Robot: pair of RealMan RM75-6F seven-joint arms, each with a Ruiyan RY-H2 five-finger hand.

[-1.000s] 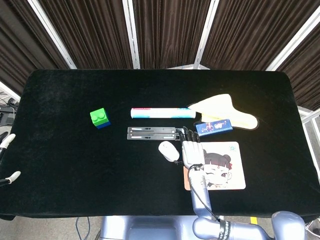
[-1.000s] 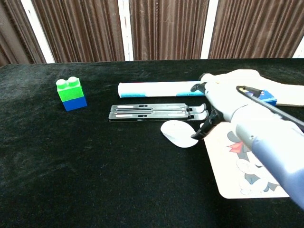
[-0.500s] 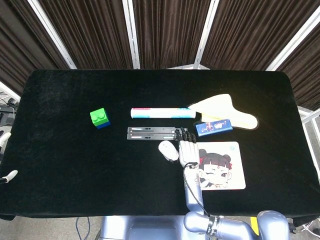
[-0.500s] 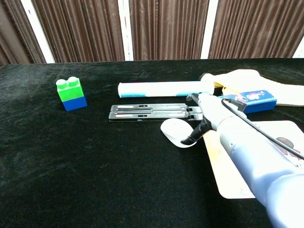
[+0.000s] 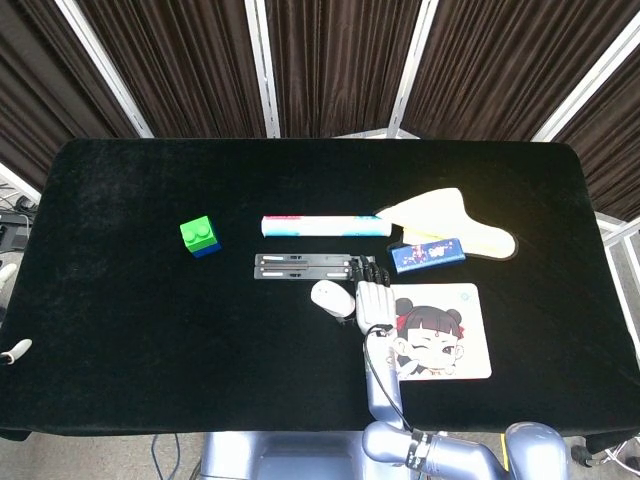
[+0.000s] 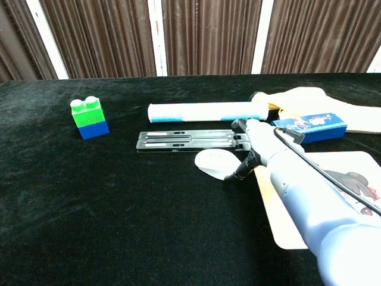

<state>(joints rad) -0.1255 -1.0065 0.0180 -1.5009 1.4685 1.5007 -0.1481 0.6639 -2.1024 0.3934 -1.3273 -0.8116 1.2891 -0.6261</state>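
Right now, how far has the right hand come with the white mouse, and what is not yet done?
Done: the right hand has reached the white mouse, its thumb against the mouse's right edge in the chest view. In hand: only that touch; no fingers wrap the mouse, which lies on the black table left of the mouse pad. Left: the mouse is not gripped or lifted, and is not on the pad.
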